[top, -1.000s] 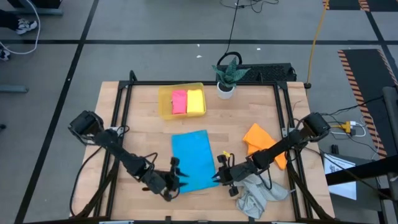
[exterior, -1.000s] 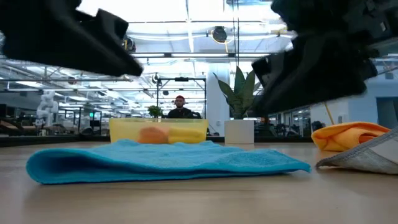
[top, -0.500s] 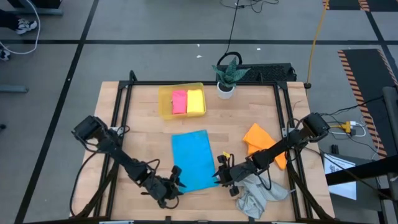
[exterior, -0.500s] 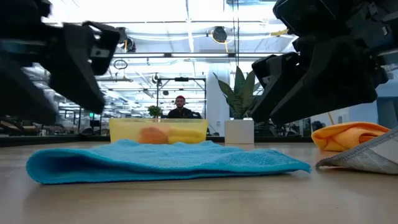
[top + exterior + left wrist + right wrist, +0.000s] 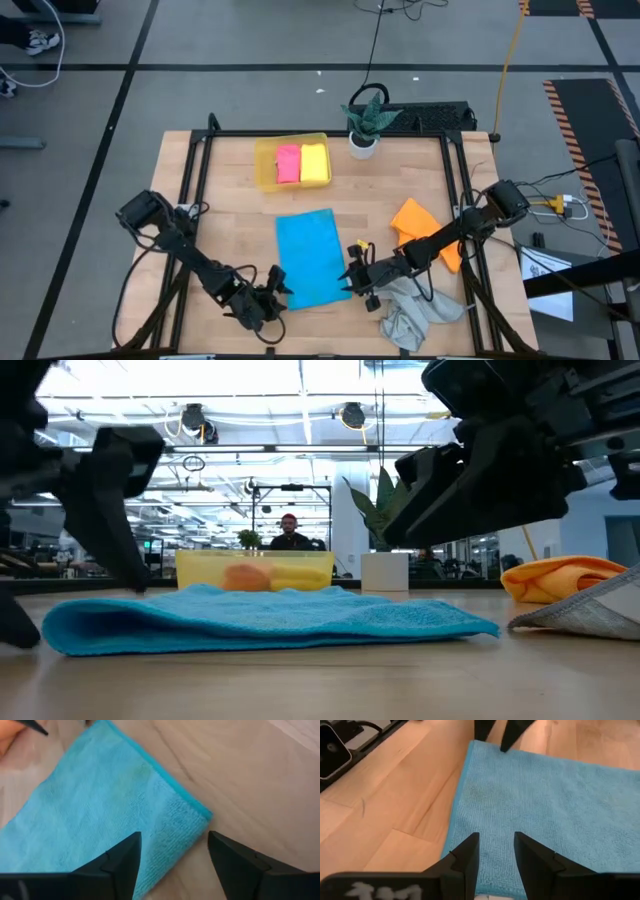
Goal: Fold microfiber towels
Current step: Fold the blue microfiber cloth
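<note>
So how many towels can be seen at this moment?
5. The blue towel lies flat mid-table; the pink towel and yellow towel sit folded in the tray; the orange towel and crumpled grey towel are at the right. None looks hidden.

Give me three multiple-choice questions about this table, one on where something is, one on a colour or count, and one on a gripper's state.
1. Where are the pink towel and yellow towel?
A. in the tray
B. by the grey towel
C. under the blue towel

2. What colour is the towel lying flat between the two grippers?
A. orange
B. blue
C. grey

3. How is the left gripper?
A. shut on the blue towel
B. shut and empty
C. open

Answers: 1 A, both lie folded inside the tray near the plant. 2 B, the blue one is spread mid-table. 3 C, its fingers stand apart over the towel's corner.
</note>
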Motion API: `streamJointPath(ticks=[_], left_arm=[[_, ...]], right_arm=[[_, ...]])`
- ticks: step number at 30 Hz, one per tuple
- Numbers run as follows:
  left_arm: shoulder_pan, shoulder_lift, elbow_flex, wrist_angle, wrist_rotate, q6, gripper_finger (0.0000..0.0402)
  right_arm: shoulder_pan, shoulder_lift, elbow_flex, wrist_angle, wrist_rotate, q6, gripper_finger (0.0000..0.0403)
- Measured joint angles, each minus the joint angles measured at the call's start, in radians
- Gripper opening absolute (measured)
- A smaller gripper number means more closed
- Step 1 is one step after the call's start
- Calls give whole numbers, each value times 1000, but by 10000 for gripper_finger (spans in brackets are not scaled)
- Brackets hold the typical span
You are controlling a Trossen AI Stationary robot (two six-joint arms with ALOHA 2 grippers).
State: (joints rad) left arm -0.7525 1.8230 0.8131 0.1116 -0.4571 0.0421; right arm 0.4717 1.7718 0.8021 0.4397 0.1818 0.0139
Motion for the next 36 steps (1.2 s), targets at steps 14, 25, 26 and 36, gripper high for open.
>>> streamJointPath(ticks=[14,25,26,36], left_arm=[[1,34,2,23,-43,131,153],[0,40,-2,111,-42,105,152],[0,40,-2,120,-41,95,152],[8,39,-2,148,6,85,152]], right_arm=[[0,0,0,-17,0,0,116],[9,0,0,-58,5,-93,116],[13,0,0,-59,5,-118,116],[19,0,0,-125,2,-241,116]])
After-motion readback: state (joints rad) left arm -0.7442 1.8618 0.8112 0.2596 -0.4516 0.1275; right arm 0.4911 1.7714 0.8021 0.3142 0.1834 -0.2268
